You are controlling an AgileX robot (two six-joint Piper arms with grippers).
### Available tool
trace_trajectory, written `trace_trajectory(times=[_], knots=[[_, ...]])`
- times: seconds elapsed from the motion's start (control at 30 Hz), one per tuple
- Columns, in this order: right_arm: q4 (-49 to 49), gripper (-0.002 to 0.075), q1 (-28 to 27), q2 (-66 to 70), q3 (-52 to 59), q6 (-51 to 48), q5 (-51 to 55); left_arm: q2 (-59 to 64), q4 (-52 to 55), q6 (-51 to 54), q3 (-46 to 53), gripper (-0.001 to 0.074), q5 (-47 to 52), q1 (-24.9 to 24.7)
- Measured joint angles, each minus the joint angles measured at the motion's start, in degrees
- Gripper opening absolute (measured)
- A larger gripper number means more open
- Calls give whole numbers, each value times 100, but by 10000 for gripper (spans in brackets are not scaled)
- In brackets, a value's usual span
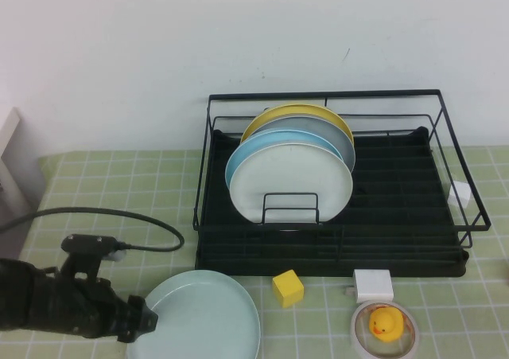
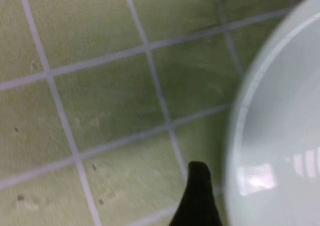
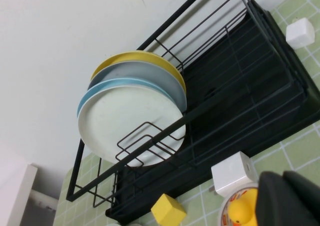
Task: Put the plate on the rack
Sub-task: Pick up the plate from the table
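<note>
The pale mint-green plate (image 1: 199,319) lies flat on the green checked cloth at the front, left of centre. My left gripper (image 1: 141,321) is low over the cloth at the plate's left rim; in the left wrist view the plate's rim (image 2: 280,136) lies just beside it. The black wire rack (image 1: 398,192) stands behind the plate, at centre-right. It holds yellow, grey, light blue and white plates (image 1: 290,184) upright in its left half. My right gripper (image 3: 287,201) is out of the high view; it is shut and empty in front of the duck.
A yellow cube (image 1: 288,287), a white charger block (image 1: 373,283) and a rubber duck on a tape roll (image 1: 386,325) sit in front of the rack. A small white block (image 1: 460,193) lies at the rack's right end. The left arm's cable (image 1: 119,216) loops on the cloth.
</note>
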Motion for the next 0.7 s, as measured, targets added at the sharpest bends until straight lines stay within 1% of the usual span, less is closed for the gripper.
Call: trace_trajectory(times=[0.07, 0.13, 0.23, 0.33, 0.4, 0.43, 0.47, 0.53, 0.6, 0.63, 0.7], knots=[[0, -2, 0, 0, 0, 0, 21, 258, -544, 731, -14, 489, -28, 0], [0, -2, 0, 0, 0, 0, 32, 468, -784, 1274, -26, 489, -51, 0], [0, -2, 0, 0, 0, 0, 32, 750, -928, 1526, -101, 488, 16, 0], [0, -2, 0, 0, 0, 0, 32, 883, -996, 1596, -143, 463, 429, 10], [0, -2, 0, 0, 0, 0, 32, 982, -1005, 1670, -144, 410, 866, 10], [0, -2, 0, 0, 0, 0, 32, 1021, -1005, 1701, -144, 369, 1059, 10], [0, -2, 0, 0, 0, 0, 32, 1034, -1005, 1734, -144, 318, 1173, 10], [0, -2, 0, 0, 0, 0, 32, 1048, -1005, 1744, -151, 187, 1317, 10], [12, -2, 0, 0, 0, 0, 32, 1048, -1005, 1622, -151, 88, 1371, 10], [12, -2, 0, 0, 0, 0, 32, 1048, -1005, 1515, -151, 57, 1384, 10], [34, -2, 0, 0, 0, 0, 55, 1048, -1005, 1288, -151, 27, 1427, 10]])
